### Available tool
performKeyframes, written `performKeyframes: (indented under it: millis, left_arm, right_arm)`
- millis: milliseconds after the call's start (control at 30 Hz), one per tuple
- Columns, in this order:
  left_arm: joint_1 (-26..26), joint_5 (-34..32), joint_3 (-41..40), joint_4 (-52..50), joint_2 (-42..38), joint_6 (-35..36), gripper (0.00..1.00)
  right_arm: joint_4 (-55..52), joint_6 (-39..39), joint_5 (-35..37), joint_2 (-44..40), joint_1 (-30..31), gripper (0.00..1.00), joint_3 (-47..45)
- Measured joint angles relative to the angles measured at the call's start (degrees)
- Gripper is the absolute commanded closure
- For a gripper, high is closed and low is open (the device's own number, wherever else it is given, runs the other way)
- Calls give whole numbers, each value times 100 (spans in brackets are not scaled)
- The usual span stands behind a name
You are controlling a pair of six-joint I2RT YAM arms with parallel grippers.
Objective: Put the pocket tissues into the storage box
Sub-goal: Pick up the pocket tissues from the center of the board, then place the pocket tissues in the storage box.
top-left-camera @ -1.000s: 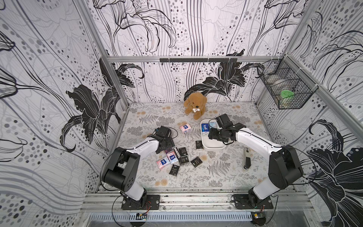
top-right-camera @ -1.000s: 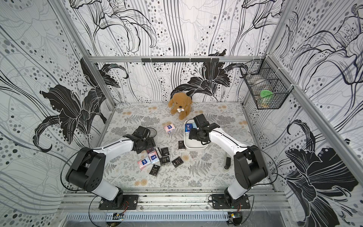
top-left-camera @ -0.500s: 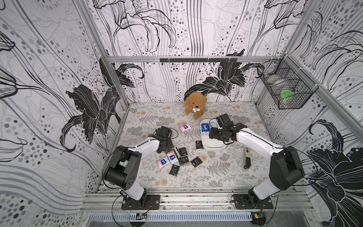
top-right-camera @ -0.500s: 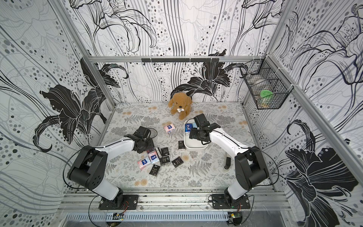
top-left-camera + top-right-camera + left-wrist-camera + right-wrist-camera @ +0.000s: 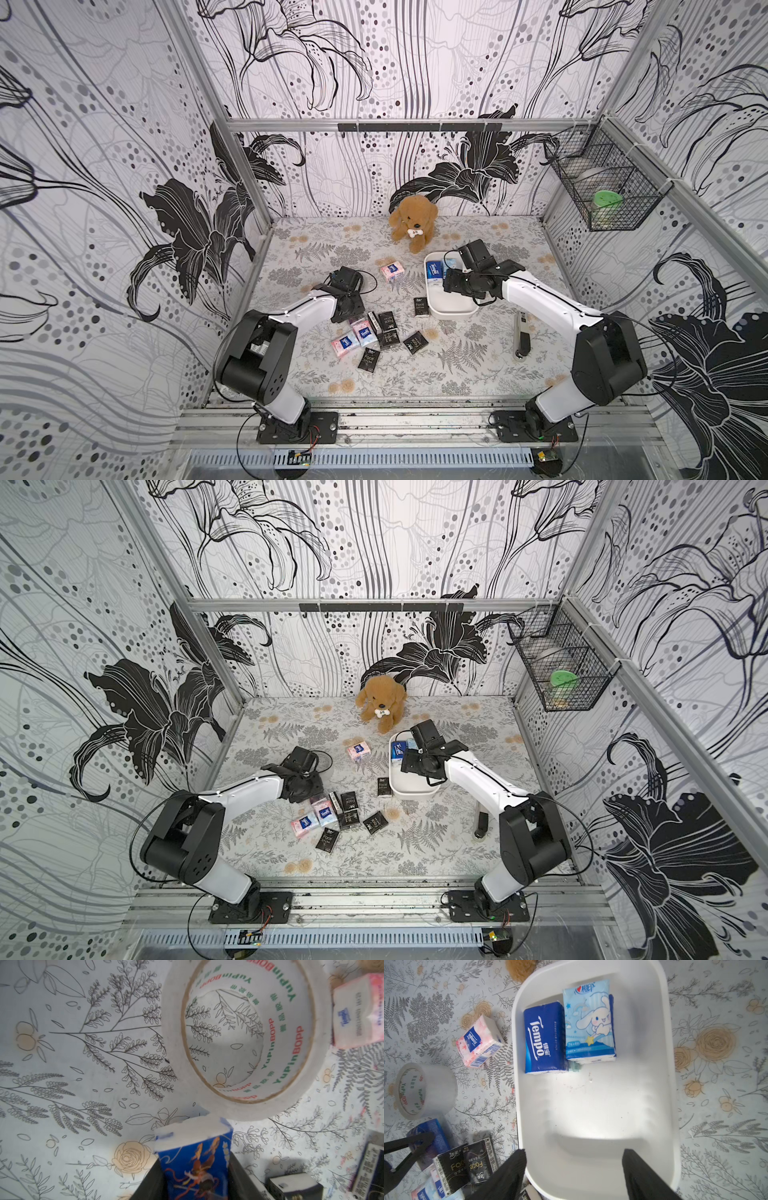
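My left gripper [image 5: 194, 1167] is shut on a dark blue pocket tissue packet [image 5: 193, 1147] with an orange figure, low over the table at the left edge of the packet pile [image 5: 382, 332]. Black, pink and light blue packets lie in that pile. One pink packet [image 5: 392, 270] lies apart, and a black one [image 5: 420, 306] lies beside the white storage box [image 5: 451, 307]. My right gripper [image 5: 574, 1154] hangs open and empty over the box's near end [image 5: 591, 1105]. A dark blue packet [image 5: 544, 1039] and a light blue one [image 5: 589, 1022] lie at the box's far end.
A clear tape roll [image 5: 245, 1039] lies flat just beyond the held packet. A brown plush dog [image 5: 413, 222] sits behind the box. A black tool [image 5: 521, 338] lies to the box's right. A wire basket [image 5: 606, 195] hangs on the right wall.
My left gripper has closed onto the dark blue packet at the pile's edge. The right arm has barely moved and stays open over the box.
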Motion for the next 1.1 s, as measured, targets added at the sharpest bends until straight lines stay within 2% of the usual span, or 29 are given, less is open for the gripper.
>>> performKeyframes:
  millis: [100, 267, 433, 633, 833, 967, 1100]
  left_arm:
    - [0, -15, 109, -164, -334, 0, 57]
    - [-105, 68, 737, -256, -673, 0, 57]
    - [-612, 295, 1497, -275, -557, -7, 57]
    - [-1626, 468, 2601, -282, 227, -17, 57]
    - [-2514, 522, 3836, -378, 1469, 7, 57]
    - [-2857, 527, 4358, -470, 2157, 20, 57]
    - [-2940, 501, 4859, -678, 2774, 63, 57]
  right_arm:
    - [0, 17, 15, 0, 0, 21, 0]
    - [2, 76, 61, -46, 0, 21, 0]
    - [92, 223, 144, -258, 0, 21, -59]
    - [216, 365, 254, -516, -76, 21, -243]
    - [236, 511, 295, -807, -564, 19, -579]
    - [234, 581, 291, -1226, -1056, 19, -970]
    - [229, 619, 289, -1561, -1377, 18, -1287]
